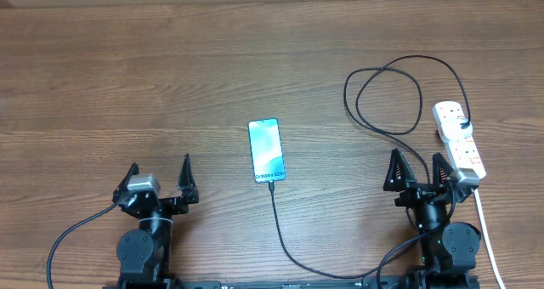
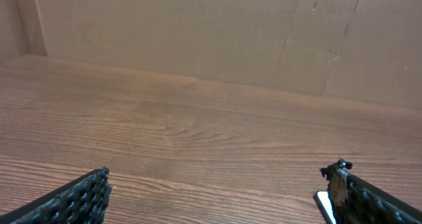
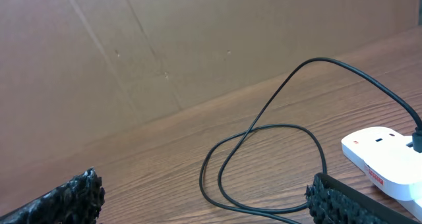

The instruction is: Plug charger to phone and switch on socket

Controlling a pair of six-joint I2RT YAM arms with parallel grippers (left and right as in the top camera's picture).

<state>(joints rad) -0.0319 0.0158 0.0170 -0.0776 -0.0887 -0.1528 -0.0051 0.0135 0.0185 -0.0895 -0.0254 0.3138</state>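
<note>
The socket (image 1: 461, 143) lies at 1 o'clock just beside the right arm (image 1: 444, 234), its long axis running from 11 to 5. The phone (image 1: 266, 150) lies mid-table. Both arms' jaws stand wide and empty.

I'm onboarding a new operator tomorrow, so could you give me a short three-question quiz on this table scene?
1. True or false: the left gripper and the right gripper are each shut on something.
2. Where does the socket lie?
A) beside the left gripper
B) next to the right gripper, at the far right of the overhead view
C) in the middle, far from both arms
3. Fill in: the charger reaches the phone at the end ___ the robot (nearer to / farther from).

Key:
1. False: both stand open and empty.
2. B.
3. Nearer to.
</note>
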